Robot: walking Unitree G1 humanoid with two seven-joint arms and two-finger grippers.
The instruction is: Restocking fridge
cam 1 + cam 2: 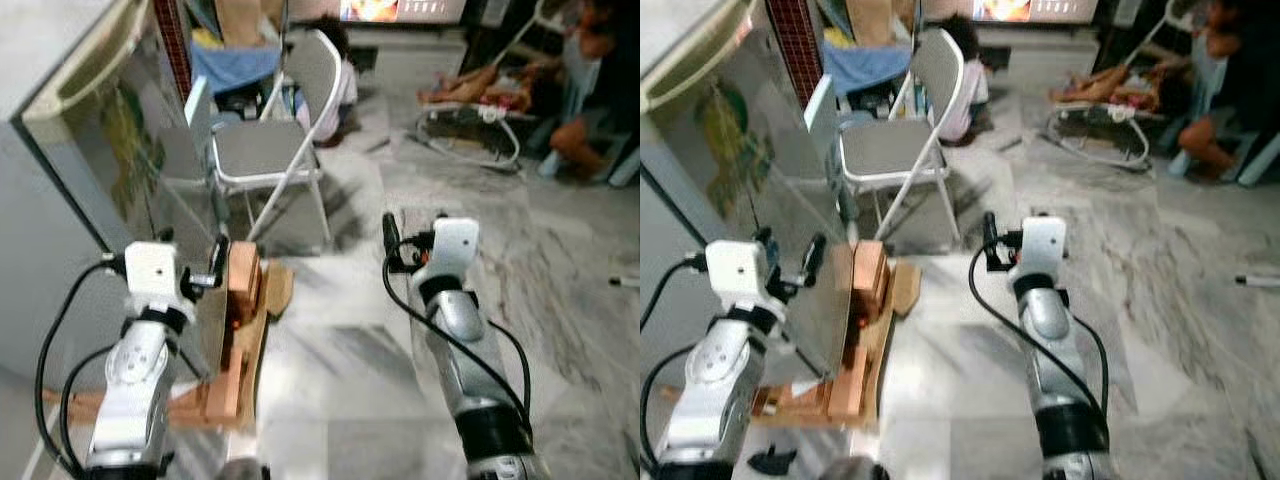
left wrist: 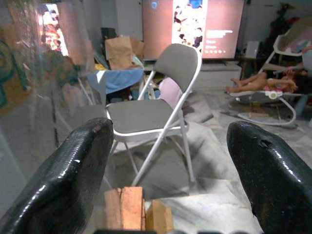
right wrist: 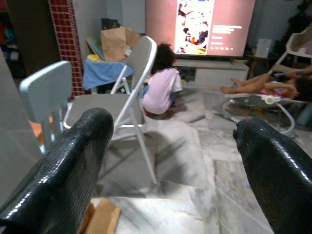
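A grey fridge (image 1: 70,190) stands at my left, with a green and yellow sticker on its shiny face. My left gripper (image 1: 193,258) is raised close beside that face, open, with nothing between its black fingers (image 2: 73,175). My right gripper (image 1: 415,232) is raised over the marble floor further right, also open and empty; its fingers (image 3: 63,165) point toward the room ahead. No food or drink items can be made out.
A stack of wooden blocks (image 1: 240,320) lies on the floor against the fridge's foot. A grey folding chair (image 1: 270,150) stands just ahead. Beyond it a small child in pink (image 3: 163,87) sits before a lit screen (image 2: 195,24). A bouncer seat (image 1: 480,100) and a person (image 1: 590,90) are at far right.
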